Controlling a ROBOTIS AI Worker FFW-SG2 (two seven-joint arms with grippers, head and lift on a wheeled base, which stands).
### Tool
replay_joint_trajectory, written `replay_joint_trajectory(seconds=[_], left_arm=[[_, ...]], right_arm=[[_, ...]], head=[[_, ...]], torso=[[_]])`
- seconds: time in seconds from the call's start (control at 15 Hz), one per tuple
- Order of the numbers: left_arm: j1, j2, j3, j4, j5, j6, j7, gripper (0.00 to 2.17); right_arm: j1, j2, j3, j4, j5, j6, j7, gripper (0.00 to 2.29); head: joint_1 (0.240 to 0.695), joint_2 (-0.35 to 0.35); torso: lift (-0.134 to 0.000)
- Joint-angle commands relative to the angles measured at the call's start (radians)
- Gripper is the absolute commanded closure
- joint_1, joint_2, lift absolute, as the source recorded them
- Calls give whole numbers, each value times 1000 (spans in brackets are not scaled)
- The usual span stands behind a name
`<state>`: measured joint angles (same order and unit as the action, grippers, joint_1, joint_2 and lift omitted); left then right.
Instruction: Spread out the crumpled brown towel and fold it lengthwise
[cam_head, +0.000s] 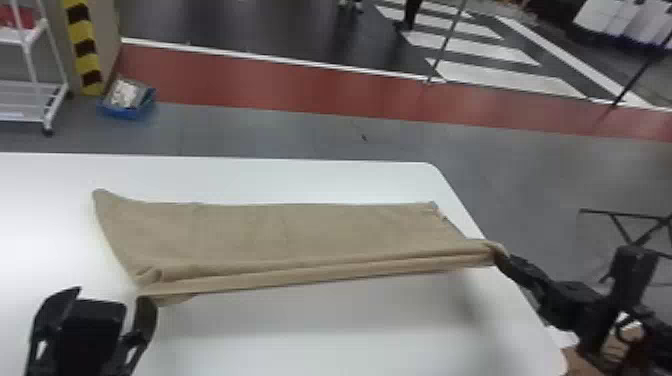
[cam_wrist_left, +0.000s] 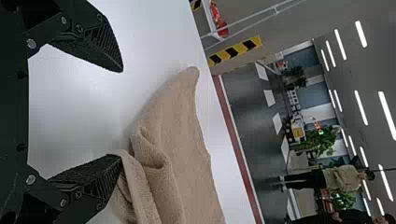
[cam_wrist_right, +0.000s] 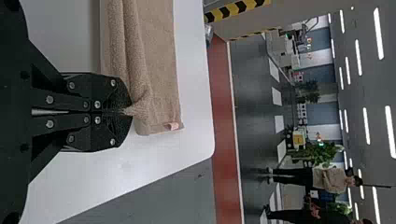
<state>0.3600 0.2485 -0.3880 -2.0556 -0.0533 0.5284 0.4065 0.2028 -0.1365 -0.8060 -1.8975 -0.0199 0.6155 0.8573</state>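
Ceiling strip lights (cam_wrist_left: 386, 115) glowing white; pale glare on tabletop (cam_head: 40, 240); soft shadow beside towel (cam_head: 280, 230).

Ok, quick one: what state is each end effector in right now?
Left end effector: open, gripping nothing.
Right end effector: closed, pinching the brown towel.

Brown towel (cam_head: 300, 230); white table (cam_head: 250, 180); yellow-black striped tape (cam_head: 87, 62).

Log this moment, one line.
towel: long strip, layered along near edge | left gripper: open at near left corner | right gripper: shut on near right corner
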Motion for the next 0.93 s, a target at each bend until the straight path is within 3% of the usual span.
replay_joint_trajectory(seconds=[0.0, 0.4, 0.6, 0.73, 0.87], left_arm=[[-6, 2, 27, -31, -3, 29, 0, 323], [40, 6, 92, -139, 0, 75, -12, 319], [142, 8, 101, -190, 18, -14, -54, 316], [191, 11, 96, -230, 20, -11, -123, 313], [229, 23, 89, -265, 73, -1, -169, 313]], right_arm=[[-2, 0, -12, -9, -14, 25, 0, 1450], [6, 14, -12, -37, -12, 37, 2, 1450], [10, 20, -5, -35, -8, 34, 0, 1450], [13, 24, -4, -37, -8, 34, 0, 1450], [24, 24, -9, -38, -11, 34, 0, 1450]], head=[[695, -350], [695, -350], [695, -350], [695, -350], [695, -350]], torso=[[-125], [-125], [-125], [-125], [-125]])
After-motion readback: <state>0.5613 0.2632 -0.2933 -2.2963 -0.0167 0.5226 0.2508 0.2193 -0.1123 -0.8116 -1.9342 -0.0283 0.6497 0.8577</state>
